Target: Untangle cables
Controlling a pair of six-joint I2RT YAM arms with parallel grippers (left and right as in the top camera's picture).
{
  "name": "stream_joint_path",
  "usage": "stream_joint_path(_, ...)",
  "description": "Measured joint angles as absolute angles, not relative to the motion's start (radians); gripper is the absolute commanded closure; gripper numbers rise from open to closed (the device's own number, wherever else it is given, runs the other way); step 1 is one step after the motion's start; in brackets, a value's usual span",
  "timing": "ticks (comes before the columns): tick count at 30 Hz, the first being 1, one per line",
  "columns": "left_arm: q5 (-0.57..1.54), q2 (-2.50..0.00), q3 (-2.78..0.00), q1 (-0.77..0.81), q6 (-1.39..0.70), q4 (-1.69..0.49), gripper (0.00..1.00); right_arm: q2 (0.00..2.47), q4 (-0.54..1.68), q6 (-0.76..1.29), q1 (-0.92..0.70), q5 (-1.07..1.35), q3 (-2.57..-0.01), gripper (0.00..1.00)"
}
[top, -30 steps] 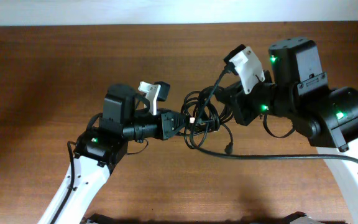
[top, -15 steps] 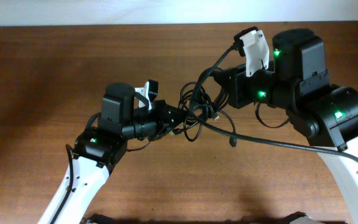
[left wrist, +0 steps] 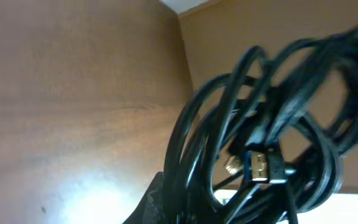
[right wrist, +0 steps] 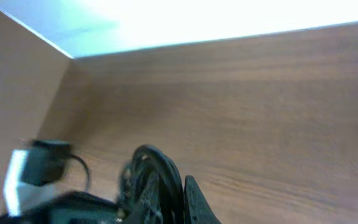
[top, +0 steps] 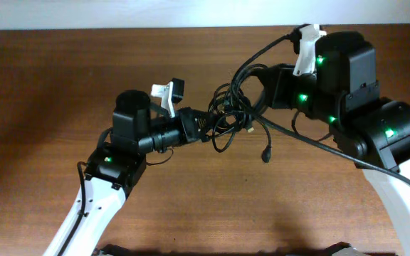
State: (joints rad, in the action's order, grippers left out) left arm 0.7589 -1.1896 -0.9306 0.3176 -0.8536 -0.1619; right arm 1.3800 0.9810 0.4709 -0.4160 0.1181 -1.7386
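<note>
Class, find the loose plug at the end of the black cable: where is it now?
In the overhead view, the loose plug is just lower right of the cable tangle, on the side nearer the right arm.

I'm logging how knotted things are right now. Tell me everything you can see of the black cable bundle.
The black cable bundle is a knot of thin, glossy, rubbery-looking loops, strung between the left gripper and the right gripper, which both appear to clamp it. One strand trails down to a loose dark plug. The left wrist view shows a blue-tongued USB plug inside the loops. It is tangled throughout.
</note>
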Motion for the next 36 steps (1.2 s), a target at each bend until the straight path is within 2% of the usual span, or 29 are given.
stream_joint_path(5,0.763,-1.19,-0.917,0.318,-0.641,-0.036,1.0,1.367,1.097,0.477,-0.416,0.025,-1.749,0.96)
stream_joint_path(9,0.767,-1.189,-0.916,0.314,-0.467,-0.016,1.0,1.365,1.187,0.424,-0.416,-0.007,-1.752,0.64)
stream_joint_path(10,0.771,-1.187,-0.916,0.307,-0.375,-0.029,1.0,1.365,1.194,0.364,-0.413,-0.019,-1.752,0.5)
stream_joint_path(11,0.774,-1.185,-0.916,0.304,-0.298,-0.054,1.0,1.365,1.196,0.313,-0.411,-0.018,-1.752,0.44)
stream_joint_path(12,0.775,-1.185,-0.915,0.302,-0.233,-0.082,1.0,1.364,1.196,0.238,-0.408,-0.001,-1.752,0.34)
stream_joint_path(14,0.778,-1.185,-0.914,0.301,-0.128,-0.132,1.0,1.364,1.197,0.089,-0.407,0.062,-1.752,0.25)
stream_joint_path(16,0.789,-1.185,-0.913,0.301,-0.047,-0.158,1.0,1.364,1.213,-0.064,-0.407,0.149,-1.752,0.24)
stream_joint_path(19,0.852,-1.185,-0.913,0.301,0.006,-0.161,1.0,1.364,1.324,-0.322,-0.407,0.281,-1.754,0.29)
stream_joint_path(20,0.874,-1.184,-0.913,0.301,0.012,-0.16,1.0,1.364,1.354,-0.378,-0.407,0.306,-1.755,0.33)
stream_joint_path(22,0.918,-1.183,-0.913,0.301,0.023,-0.145,1.0,1.364,1.429,-0.493,-0.407,0.349,-1.757,0.35)
stream_joint_path(23,0.949,-1.183,-0.912,0.301,0.027,-0.114,1.0,1.364,1.465,-0.543,-0.407,0.36,-1.756,0.4)
stream_joint_path(24,0.988,-1.182,-0.912,0.301,0.029,-0.086,1.0,1.364,1.482,-0.584,-0.407,0.366,-1.757,0.46)
stream_joint_path(30,1.166,-1.182,-0.91,0.301,0.025,0.017,1.0,1.364,1.489,-0.635,-0.407,0.38,-1.756,0.46)
stream_joint_path(31,1.169,-1.182,-0.91,0.301,0.023,0.018,1.0,1.364,1.489,-0.638,-0.407,0.379,-1.756,0.59)
stream_joint_path(32,1.191,-1.182,-0.91,0.301,0.022,0.02,1.0,1.364,1.489,-0.645,-0.407,0.38,-1.756,0.82)
stream_joint_path(34,1.197,-1.182,-0.91,0.3,0.017,0.029,1.0,1.364,1.489,-0.657,-0.407,0.382,-1.756,0.96)
stream_joint_path(36,1.185,-1.182,-0.909,0.295,-0.009,0.058,1.0,1.36,1.495,-0.662,-0.408,0.392,-1.757,0.96)
